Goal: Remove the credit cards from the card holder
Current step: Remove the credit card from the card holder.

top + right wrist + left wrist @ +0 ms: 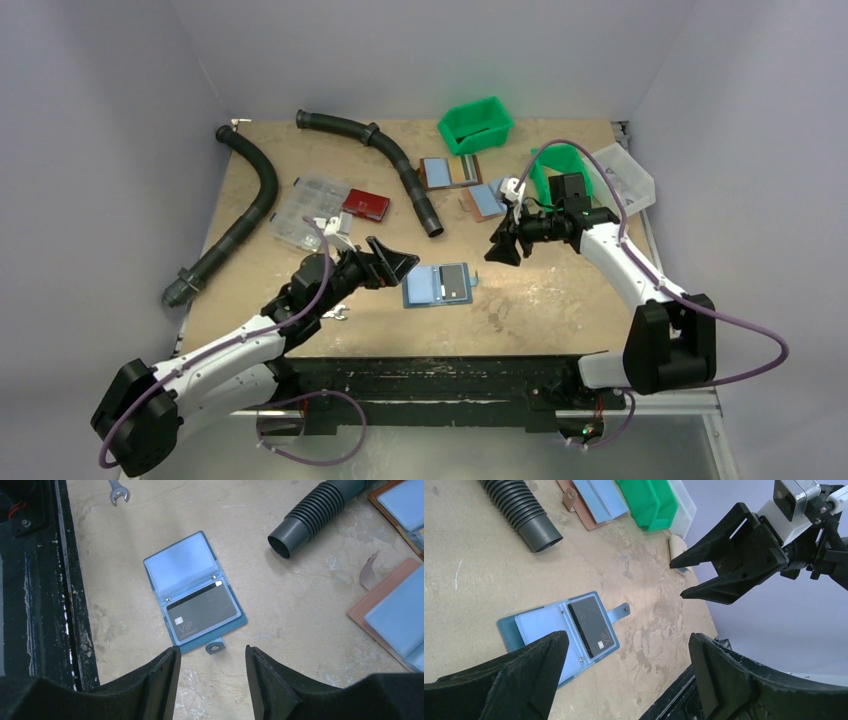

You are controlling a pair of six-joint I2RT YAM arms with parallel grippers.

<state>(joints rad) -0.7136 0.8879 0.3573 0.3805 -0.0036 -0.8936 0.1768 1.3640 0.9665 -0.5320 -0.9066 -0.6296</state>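
The card holder [184, 565] lies open flat on the table [560, 300], just ahead of the left pincer [627, 641], whose jaws stand wide apart and empty. It is below the right pincer [212, 650], jaws parted too, gripping nothing. A dark card [202, 612] printed "VIP" sits in the leaf nearest the right pincer's fingertips, beside the snap tab [215, 648].
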